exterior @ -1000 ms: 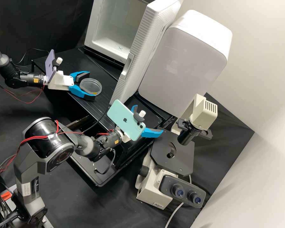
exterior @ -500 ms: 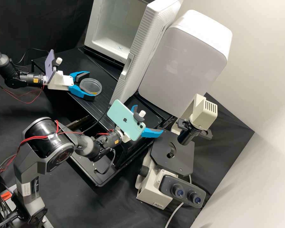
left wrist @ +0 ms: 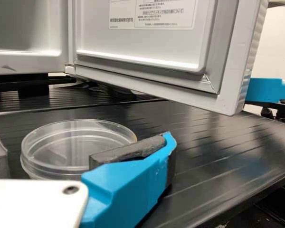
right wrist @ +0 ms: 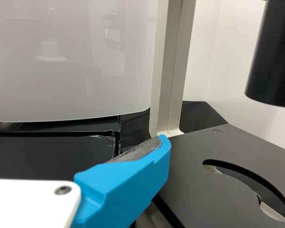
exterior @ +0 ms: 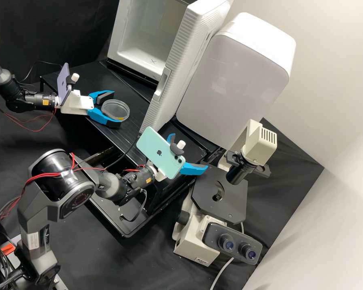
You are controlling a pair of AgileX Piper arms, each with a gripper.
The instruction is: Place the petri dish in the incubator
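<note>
Petri dish (exterior: 115, 109) (left wrist: 76, 145): one, clear, flat on ribbed tabletop (left wrist: 218, 142), between fingers of left hand (exterior: 110, 108). Hand open, not clamping.
Incubator (exterior: 143, 36): one, door (exterior: 181, 60) open, just beyond dish.
Door label (left wrist: 152, 12): print unreadable.
Right hand (exterior: 194, 168): at edge of microscope stage (exterior: 222, 199), well apart from dish. Open.

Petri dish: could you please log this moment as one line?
petri dish: on bench, between left gripper fingers | incubator: open | right gripper: by microscope

The clear, round, lidded dish (exterior: 115, 110) (left wrist: 76, 145) is lying flat on the black ribbed bench (exterior: 127, 129), near the white incubator (exterior: 143, 36). The incubator is standing behind it with its ribbed door (exterior: 181, 60) swung wide open.
</note>
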